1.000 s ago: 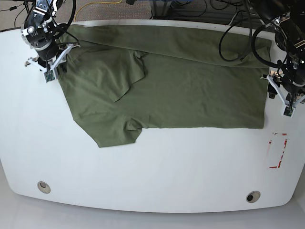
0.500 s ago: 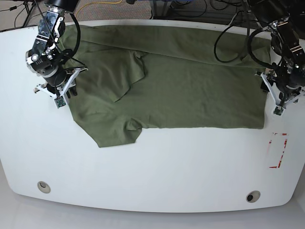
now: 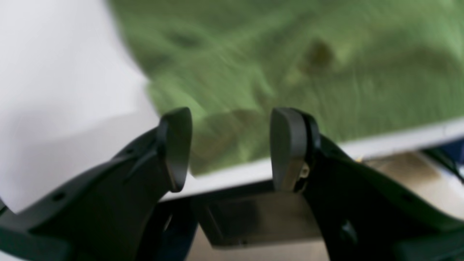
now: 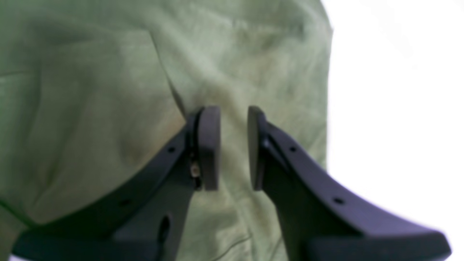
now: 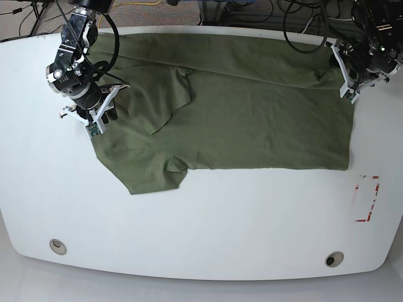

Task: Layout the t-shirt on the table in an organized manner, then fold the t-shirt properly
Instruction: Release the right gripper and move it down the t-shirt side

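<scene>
Both my hands moved: right hand (image 4: 233, 148) now over t-shirt (image 5: 239, 107), left hand (image 3: 230, 145) at far corner; both released, nothing gripped; layout unfinished.

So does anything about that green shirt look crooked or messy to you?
Yes. The t-shirt is not flat on the table: on the base view's left, a flap of cloth lies folded over the body, and the lower left corner juts out askew past the straight bottom edge. The far edge also looks doubled over.
</scene>
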Action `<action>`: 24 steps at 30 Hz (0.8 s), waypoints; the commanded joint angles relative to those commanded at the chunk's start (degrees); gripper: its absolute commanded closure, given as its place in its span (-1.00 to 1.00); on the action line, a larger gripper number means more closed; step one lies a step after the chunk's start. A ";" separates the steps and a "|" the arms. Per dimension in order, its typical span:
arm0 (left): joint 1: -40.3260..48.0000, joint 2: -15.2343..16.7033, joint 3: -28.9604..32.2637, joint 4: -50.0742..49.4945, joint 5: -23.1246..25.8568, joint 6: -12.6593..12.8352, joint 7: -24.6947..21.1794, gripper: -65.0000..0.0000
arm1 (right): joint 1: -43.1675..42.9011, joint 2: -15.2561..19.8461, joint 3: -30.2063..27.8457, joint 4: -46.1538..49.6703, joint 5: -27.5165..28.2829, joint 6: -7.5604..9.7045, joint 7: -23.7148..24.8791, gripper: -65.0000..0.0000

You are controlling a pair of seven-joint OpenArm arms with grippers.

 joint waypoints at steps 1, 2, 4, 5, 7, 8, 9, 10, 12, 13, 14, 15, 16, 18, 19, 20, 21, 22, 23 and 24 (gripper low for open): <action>0.35 0.00 0.00 0.00 -0.44 0.00 0.00 0.04 | 0.00 -0.09 0.00 -0.09 0.00 0.00 0.00 0.61; 0.79 -0.09 0.00 0.00 -0.88 0.00 0.00 0.04 | 0.00 -0.35 0.00 -0.09 0.00 0.00 0.00 0.61; 1.93 -0.09 0.09 0.00 -1.49 0.00 -0.09 0.04 | -0.09 -0.79 0.00 -0.09 0.00 0.00 0.00 0.61; 2.29 -0.09 0.09 -0.09 -1.58 0.00 -0.09 0.04 | -0.09 -0.70 0.00 -0.09 0.00 0.00 0.00 0.61; 2.46 -0.09 0.09 -0.18 -1.49 0.00 -0.09 0.04 | -0.09 -0.70 0.00 -0.09 0.00 0.00 0.00 0.61; 2.46 -0.09 0.09 -0.18 -1.49 0.00 -0.09 0.04 | -0.18 -0.70 0.00 -0.09 0.00 0.00 0.00 0.61; 2.46 -0.09 0.09 -0.18 -1.49 0.00 -0.09 0.04 | -0.18 -0.79 0.00 -0.09 0.00 0.00 0.00 0.61; 2.46 -0.09 0.09 -0.18 -1.49 0.00 -0.09 0.04 | -0.18 -0.79 0.00 -0.09 0.00 0.00 0.00 0.61; 2.46 -0.18 0.09 -0.26 -1.49 0.00 -0.09 0.04 | -0.18 -0.88 0.00 -0.09 0.00 0.00 0.00 0.61; 2.46 -0.26 0.09 -0.35 -1.49 0.00 -0.09 0.04 | -0.18 -0.88 0.00 -0.09 0.00 0.00 0.00 0.61; 2.46 -0.53 0.09 -0.35 -1.49 0.00 -0.09 0.04 | -0.18 -0.97 0.00 -0.09 0.00 0.00 0.00 0.61; 2.46 -1.14 0.09 -0.44 -1.49 0.00 -0.09 0.04 | -0.18 -0.97 0.00 -0.09 0.00 0.00 0.00 0.61; 2.46 -1.32 0.09 -0.44 -1.49 0.00 -0.09 0.04 | -0.18 -0.97 0.00 -0.09 0.00 0.00 0.00 0.61; 2.20 -1.49 0.09 -0.53 -1.41 0.00 -0.09 0.04 | -0.18 -0.97 0.00 -0.09 0.00 0.00 0.00 0.61; 2.11 -1.49 0.09 -0.53 -1.41 0.00 -0.09 0.04 | -0.18 -0.97 0.00 -0.09 0.00 0.00 0.00 0.61; 2.02 -1.49 0.00 -0.53 -1.41 0.00 -0.09 0.04 | -0.18 -0.97 0.00 -0.09 0.00 0.00 0.00 0.61; 2.02 -1.49 0.00 -0.53 -1.32 0.00 -0.09 0.04 | -0.18 -0.97 0.00 -0.09 0.00 0.00 0.00 0.61; 1.93 -1.49 0.00 -0.53 -1.14 0.00 -0.09 0.04 | -0.26 -0.97 0.00 -0.09 0.00 0.00 0.00 0.61; 1.76 -1.49 -0.09 -0.62 -1.05 0.00 -0.09 0.04 | -0.26 -0.97 0.00 -0.09 0.00 0.00 0.00 0.61; 1.05 -1.58 -0.09 -0.62 -1.05 0.00 -0.09 0.04 | -0.26 -1.05 0.00 -0.09 0.00 0.00 0.00 0.61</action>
